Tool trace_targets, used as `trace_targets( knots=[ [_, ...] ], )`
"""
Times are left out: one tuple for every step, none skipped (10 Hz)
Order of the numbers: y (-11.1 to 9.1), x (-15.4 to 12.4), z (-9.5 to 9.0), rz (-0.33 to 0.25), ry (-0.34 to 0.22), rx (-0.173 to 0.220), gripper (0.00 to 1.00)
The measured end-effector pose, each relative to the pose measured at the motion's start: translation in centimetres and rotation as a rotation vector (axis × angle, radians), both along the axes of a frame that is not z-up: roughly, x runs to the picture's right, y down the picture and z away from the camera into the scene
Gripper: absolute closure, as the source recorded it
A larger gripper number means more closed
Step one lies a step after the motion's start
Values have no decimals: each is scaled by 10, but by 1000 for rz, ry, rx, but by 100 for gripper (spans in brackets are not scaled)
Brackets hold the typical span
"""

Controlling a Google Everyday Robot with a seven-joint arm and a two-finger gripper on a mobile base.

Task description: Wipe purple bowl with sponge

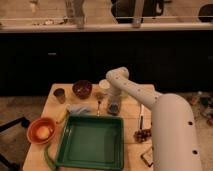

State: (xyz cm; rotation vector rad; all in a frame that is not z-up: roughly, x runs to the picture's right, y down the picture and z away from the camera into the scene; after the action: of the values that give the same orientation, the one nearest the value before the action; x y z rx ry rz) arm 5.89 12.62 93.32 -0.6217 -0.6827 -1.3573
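The purple bowl (82, 88) stands at the back of the wooden table (131, 112), left of the arm. My gripper (114, 107) points down at the table just behind the far right corner of the green tray (92, 142), right of the bowl and well apart from it. A small blue-grey block, the sponge (114, 109), sits right at the gripper's tip on the table. I cannot tell whether the gripper holds it.
A small metal cup (59, 94) stands left of the purple bowl. An orange bowl (41, 130) is at the front left. A paler, flat blue-grey piece (80, 108) lies behind the tray. A white cup (103, 85) and a utensil (98, 105) are near the arm. Cutlery (141, 119) lies to the right.
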Motion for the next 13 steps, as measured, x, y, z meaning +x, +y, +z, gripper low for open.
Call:
trace_targets(
  knots=[
    [0, -1, -2, -6, -7, 0, 67],
    [-3, -2, -5, -10, -14, 4, 76],
    [-7, -6, -11, -17, -24, 13, 89],
    [-12, -6, -17, -20, -29, 21, 96],
    [-17, -8, -24, -23, -32, 29, 100],
    [-22, -10, -32, -27, -32, 37, 100],
    [-28, -12, -43, -30, -31, 48, 100],
    [-32, -13, -51, -32, -31, 57, 100],
    [-40, -16, -65, -39, -33, 73, 100],
    [-44, -18, -75, -46, -36, 85, 100],
    [-47, -20, -82, -52, -39, 96, 100],
    [-49, -23, -88, -57, -42, 104, 100],
    [-50, -28, -96, -63, -49, 116, 100]
  ],
)
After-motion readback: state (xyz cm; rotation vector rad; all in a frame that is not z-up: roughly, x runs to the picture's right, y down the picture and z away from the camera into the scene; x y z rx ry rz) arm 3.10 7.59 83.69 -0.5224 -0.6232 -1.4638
